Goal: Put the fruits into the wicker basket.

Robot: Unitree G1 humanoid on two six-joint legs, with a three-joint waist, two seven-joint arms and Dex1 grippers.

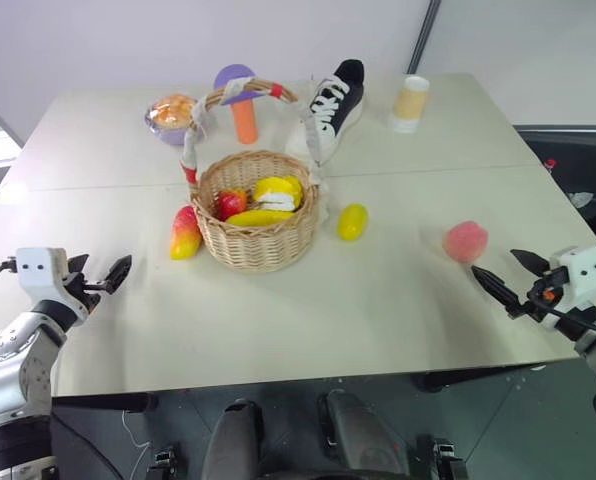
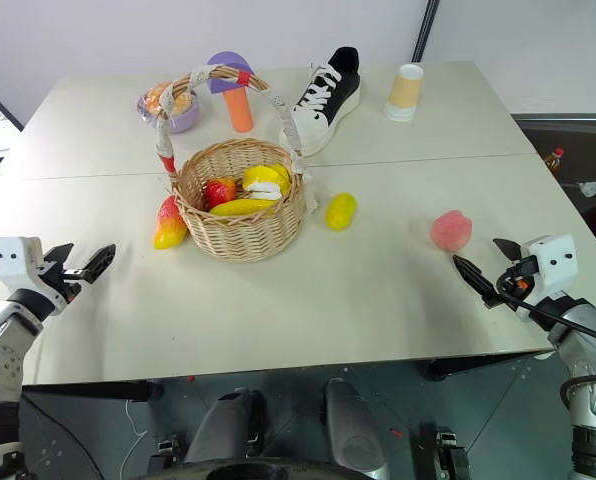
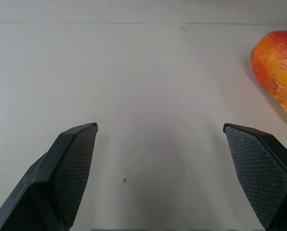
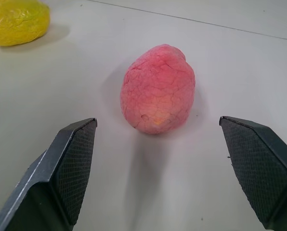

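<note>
Three fruits left outside the basket, both grippers empty and spread wide.

From the largest down: the table [image 1: 308, 320] carries the wicker basket [image 1: 258, 235] at centre, apple [image 1: 230, 203] and banana [image 1: 260, 217] already in it. Your mango [image 1: 185, 233] touches its wall at nine o'clock; the lemon [image 1: 352, 221] lies just beside it at three o'clock; the peach [image 4: 158, 89] sits well apart, farther out at three o'clock, straight ahead of your right gripper [image 4: 158, 159]. Your left gripper [image 3: 160, 168] faces bare tabletop. The peach looks light, firm and crinkled rather than slick; pinch across its narrow middle.
</note>
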